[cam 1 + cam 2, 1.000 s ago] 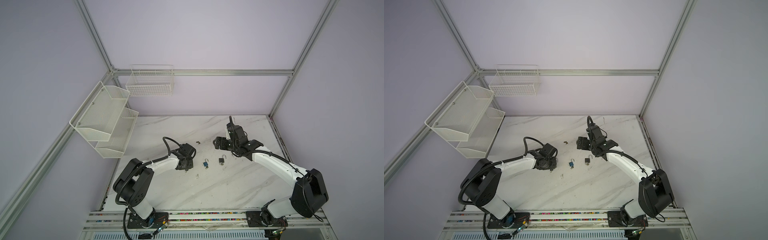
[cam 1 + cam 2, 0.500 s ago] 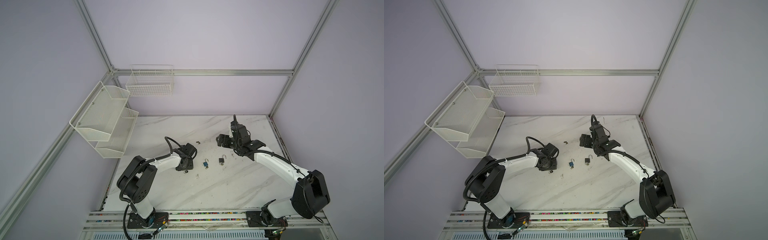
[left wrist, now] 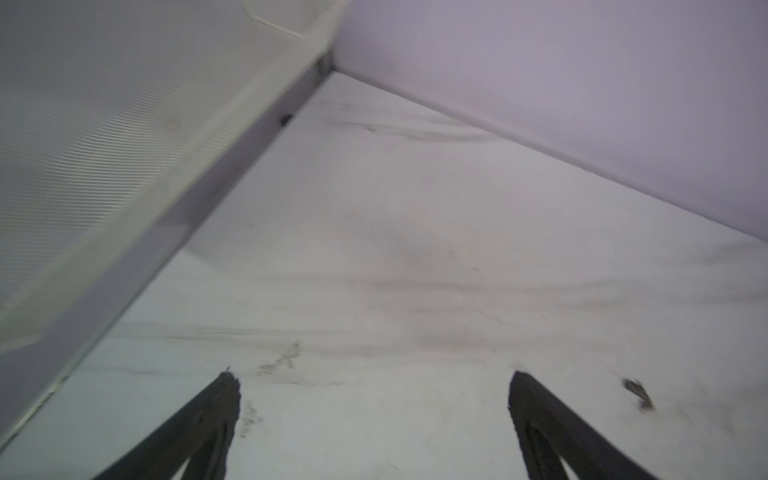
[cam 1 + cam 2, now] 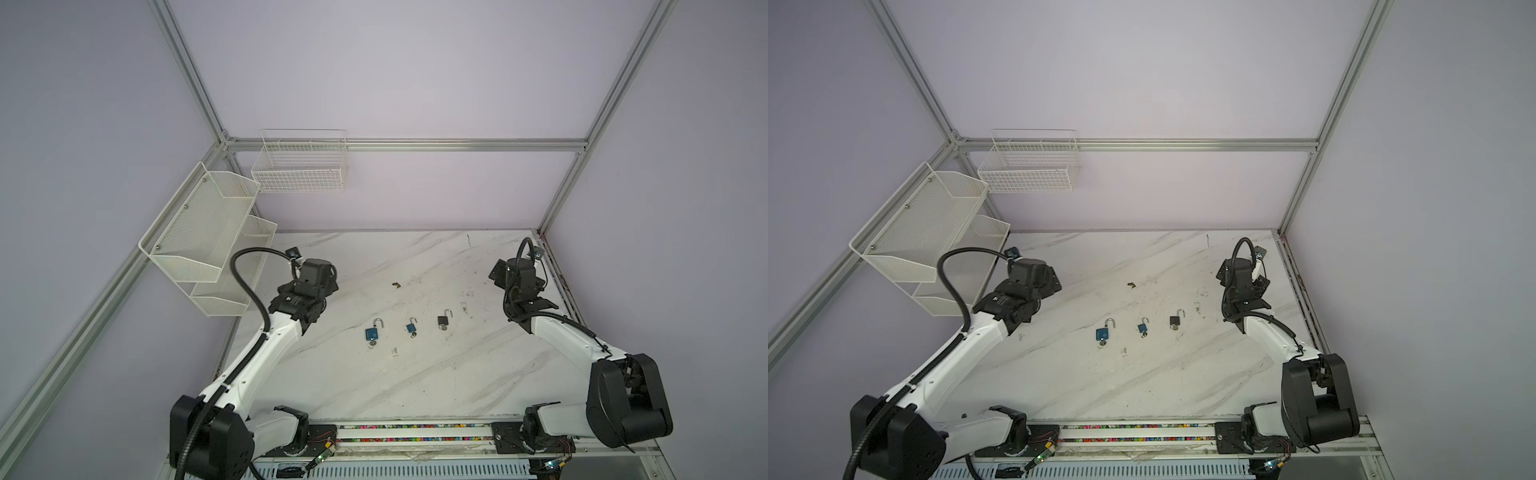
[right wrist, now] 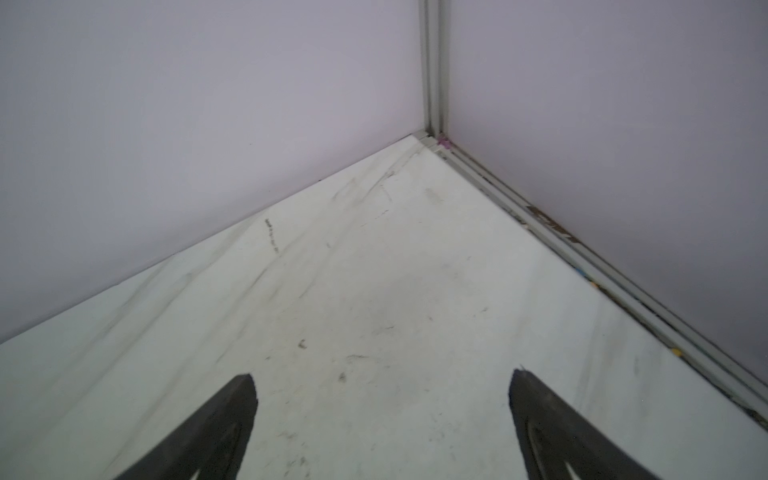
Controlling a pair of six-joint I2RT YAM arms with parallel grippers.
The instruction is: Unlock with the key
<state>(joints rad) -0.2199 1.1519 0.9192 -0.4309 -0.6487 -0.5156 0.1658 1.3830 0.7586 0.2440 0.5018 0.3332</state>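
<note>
Padlock trio (image 4: 411,327) lying well apart, between jaws | left gripper (image 3: 374,386), right gripper (image 5: 382,380) standing spread, empty | unlocking seemingly finishing; next: verifying release

The table (image 4: 457,374) is white marble with grey slanting veins and dark scuffs. The larger blue padlock (image 4: 372,333), the smaller blue padlock (image 4: 411,328) and the black padlock (image 4: 443,321) all have silver shackles. The walls (image 4: 415,83) are pale lilac. The mesh shelf (image 4: 199,232) and the wire basket (image 4: 299,166) are white. The left pincer (image 3: 374,386) and the right pincer (image 5: 382,386) have black fingers. A many-coloured strip (image 4: 415,427) runs along the table's front edge.
</note>
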